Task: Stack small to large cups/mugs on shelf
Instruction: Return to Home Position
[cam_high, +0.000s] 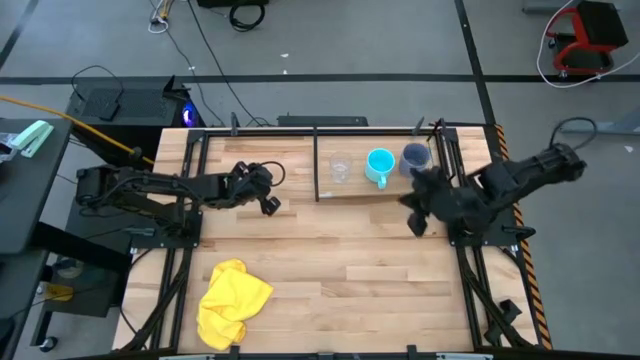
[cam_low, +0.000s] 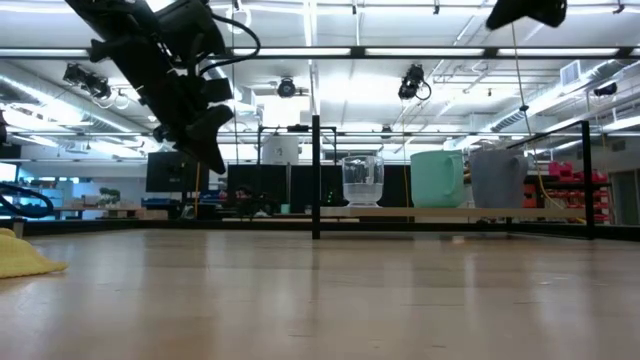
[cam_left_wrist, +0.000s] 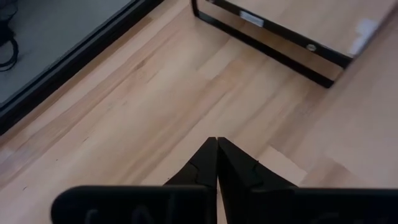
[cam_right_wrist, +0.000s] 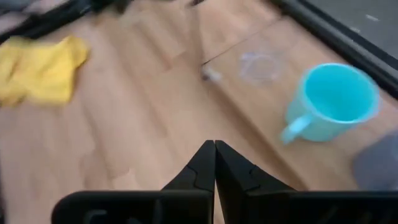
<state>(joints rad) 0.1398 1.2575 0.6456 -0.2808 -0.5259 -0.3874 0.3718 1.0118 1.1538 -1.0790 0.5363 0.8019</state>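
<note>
Three vessels stand upright in a row on the light-wood shelf (cam_high: 380, 190) at the table's far side: a small clear glass cup (cam_high: 340, 167), a cyan handled mug (cam_high: 379, 166) and a dark grey-blue mug (cam_high: 414, 157). In the low view the glass (cam_low: 362, 180), the cyan mug (cam_low: 437, 178) and the grey mug (cam_low: 498, 178) stand side by side. My right gripper (cam_right_wrist: 215, 144) is shut and empty, above the table just near of the shelf's right part (cam_high: 415, 222). My left gripper (cam_left_wrist: 216, 140) is shut and empty, raised left of the shelf (cam_high: 270, 204).
A crumpled yellow cloth (cam_high: 232, 302) lies on the tabletop at the near left. Black metal uprights (cam_low: 316, 176) frame the shelf. Bare tabletop (cam_high: 360, 270) lies between the cloth and the shelf.
</note>
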